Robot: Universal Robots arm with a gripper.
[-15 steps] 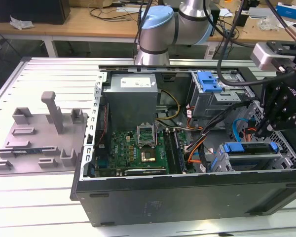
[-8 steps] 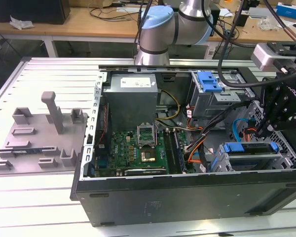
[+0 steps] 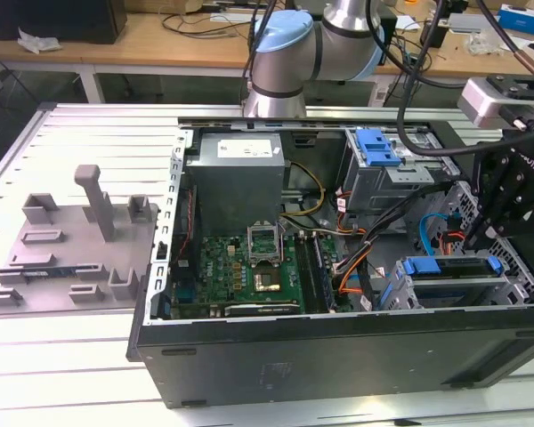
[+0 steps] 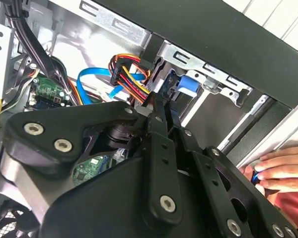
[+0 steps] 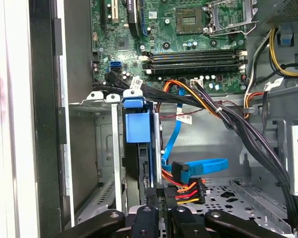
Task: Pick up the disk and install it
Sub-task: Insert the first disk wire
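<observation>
Reaches in with the arm (image 3: 285,62) from the exterior view's top toward its right, wrist (image 3: 503,98) tipped downward, black gripper (image 3: 477,233) held low, pointing down.

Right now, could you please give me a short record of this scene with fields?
case: open, lying on the table, motherboard exposed
disk: in the drive cage, blue rail showing
gripper: right at the disk, over the cage
power supply: inside the case, beside the motherboard
hand: at the case's rim in the second wrist view
</observation>
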